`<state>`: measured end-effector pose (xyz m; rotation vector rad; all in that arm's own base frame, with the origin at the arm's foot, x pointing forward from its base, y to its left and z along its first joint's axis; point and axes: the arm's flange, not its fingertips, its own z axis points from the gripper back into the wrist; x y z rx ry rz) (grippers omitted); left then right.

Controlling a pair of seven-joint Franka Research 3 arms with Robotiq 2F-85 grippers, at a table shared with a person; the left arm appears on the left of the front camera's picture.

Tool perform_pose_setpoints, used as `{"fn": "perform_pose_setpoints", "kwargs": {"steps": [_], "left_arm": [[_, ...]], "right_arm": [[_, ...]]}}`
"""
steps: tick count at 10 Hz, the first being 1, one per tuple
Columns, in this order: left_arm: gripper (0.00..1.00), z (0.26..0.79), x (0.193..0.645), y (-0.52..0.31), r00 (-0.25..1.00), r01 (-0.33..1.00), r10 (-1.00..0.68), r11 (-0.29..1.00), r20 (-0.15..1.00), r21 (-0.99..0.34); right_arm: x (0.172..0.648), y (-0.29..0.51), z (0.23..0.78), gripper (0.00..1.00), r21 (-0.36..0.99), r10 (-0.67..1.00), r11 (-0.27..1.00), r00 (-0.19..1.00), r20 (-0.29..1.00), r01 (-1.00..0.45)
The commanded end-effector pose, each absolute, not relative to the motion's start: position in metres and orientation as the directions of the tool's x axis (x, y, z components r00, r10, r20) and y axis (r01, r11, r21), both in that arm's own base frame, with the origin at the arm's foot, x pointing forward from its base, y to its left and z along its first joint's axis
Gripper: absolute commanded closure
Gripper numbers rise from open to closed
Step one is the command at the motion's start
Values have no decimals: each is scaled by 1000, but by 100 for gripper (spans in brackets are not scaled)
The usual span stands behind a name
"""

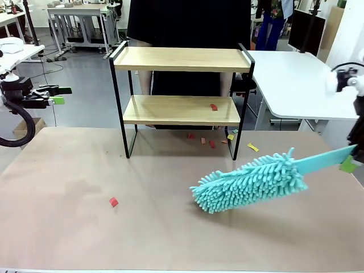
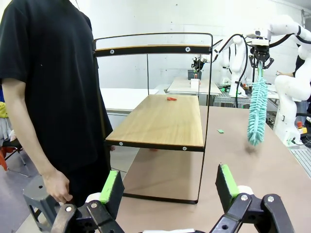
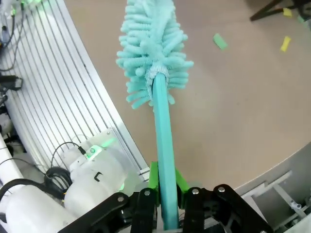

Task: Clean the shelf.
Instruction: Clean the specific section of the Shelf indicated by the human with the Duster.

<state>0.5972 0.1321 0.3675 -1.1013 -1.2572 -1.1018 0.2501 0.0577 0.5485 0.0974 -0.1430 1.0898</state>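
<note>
Here, in the right wrist view, we see the right tool (image 3: 165, 187) clamped on the flat handle of a teal duster (image 3: 153, 46), a grip cut off at the front view's edge. The left wrist view shows our left tool (image 2: 170, 187) with pads wide apart, holding nothing. Farther off on the brown table (image 1: 68, 227) lies a red scrap (image 1: 114, 201). Beyond stands the shelf (image 1: 181, 85), a red scrap on its lower board (image 1: 214, 107), and a person (image 2: 53, 87) just behind it.
</note>
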Motion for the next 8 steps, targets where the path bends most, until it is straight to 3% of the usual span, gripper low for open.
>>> {"fn": "perform_pose_setpoints", "kwargs": {"steps": [1, 2, 3, 8], "left_arm": [[0, 369, 595, 131, 2, 990, -13, 139, 1000, 0], [0, 369, 595, 131, 2, 990, -13, 139, 1000, 0], [0, 369, 595, 131, 2, 990, -13, 139, 1000, 0], [0, 369, 595, 131, 2, 990, -13, 139, 1000, 0]], "right_arm": [[243, 49, 548, 88, -4, 891, 424, 417, 181, -906], [254, 57, 550, 88, 117, 840, 481, 495, 220, -869], [248, 53, 550, 88, 8, 874, 459, 453, 175, -888], [248, 53, 550, 88, 8, 874, 459, 453, 175, -888]]}}
